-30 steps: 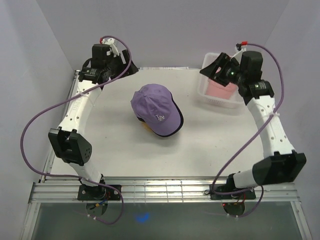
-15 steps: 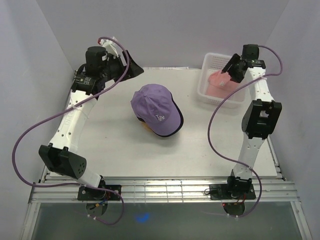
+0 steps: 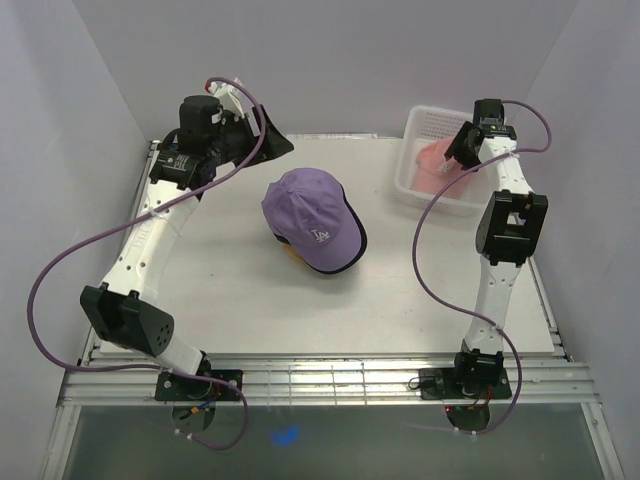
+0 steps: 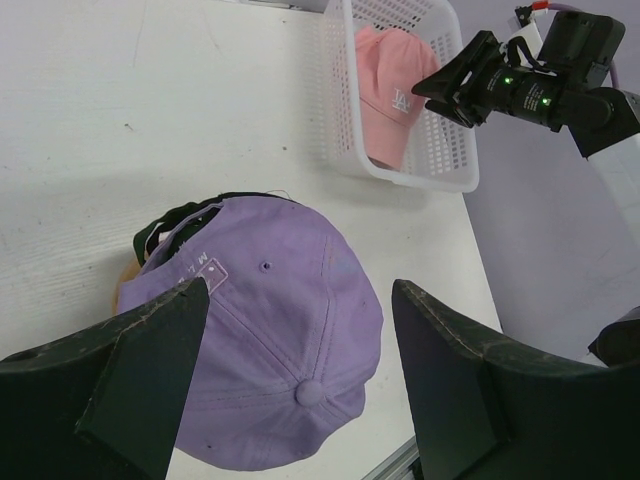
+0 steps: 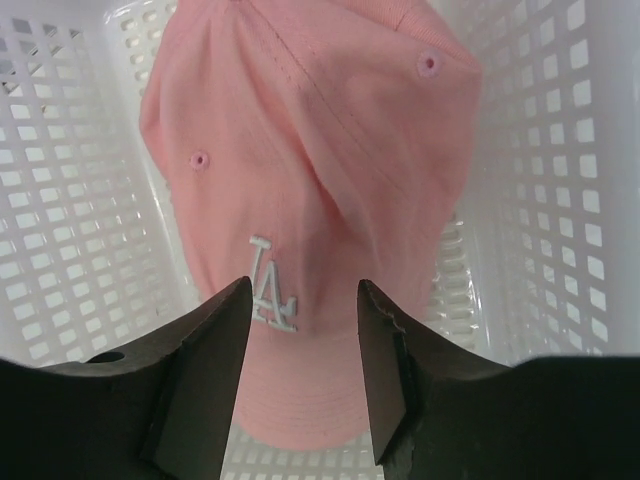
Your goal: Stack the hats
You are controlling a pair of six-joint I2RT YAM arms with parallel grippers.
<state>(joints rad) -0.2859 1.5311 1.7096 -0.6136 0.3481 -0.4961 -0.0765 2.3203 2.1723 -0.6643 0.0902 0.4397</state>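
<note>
While right gripper (image 5: 302, 290) hangs apart over "LA" logo (image 5: 272, 283) on pink hat (image 5: 310, 130), left gripper (image 4: 300, 292) gapes above lavender hat (image 4: 275, 330).

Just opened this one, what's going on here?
The right gripper is over the white basket at the far right of the table. Its jaws are apart above the front logo of a pink cap and not closed on it. A lavender cap sits mid-table on top of other caps, whose dark and tan edges show beneath it. The left gripper hovers at the far left, jaws wide, holding nothing. The pink cap looks likely to be stacked next.
</note>
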